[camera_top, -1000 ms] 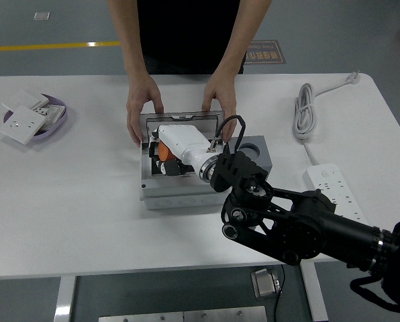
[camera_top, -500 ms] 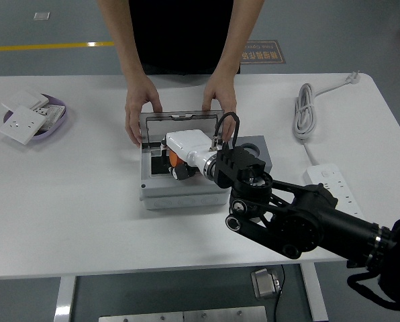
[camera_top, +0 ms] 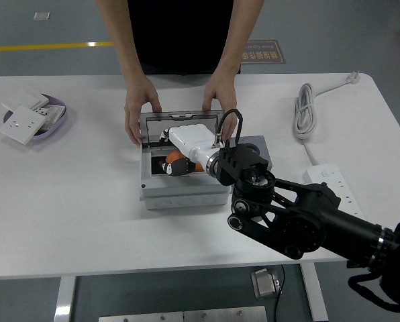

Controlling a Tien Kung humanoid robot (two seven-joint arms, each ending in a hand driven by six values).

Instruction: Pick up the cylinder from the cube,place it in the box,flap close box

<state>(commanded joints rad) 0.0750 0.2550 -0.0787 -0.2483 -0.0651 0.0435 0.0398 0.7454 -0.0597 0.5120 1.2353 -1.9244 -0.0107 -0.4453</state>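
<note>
A: Where is the right hand (camera_top: 175, 163) now?

B: It has drifted toward the desk's far edge inside the box (camera_top: 180, 194); whether it clasps the cylinder cannot be told.

A: The lid (camera_top: 176, 119)?

B: Upright, steadied by the person's hands (camera_top: 138, 111); closing remains undone.

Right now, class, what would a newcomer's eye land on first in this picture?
First, the black right arm sweeping in from the lower right, its white hand reaching into the open grey box at the table's middle. Next, a person's hands at the far side, steadying the box's raised lid.
</note>
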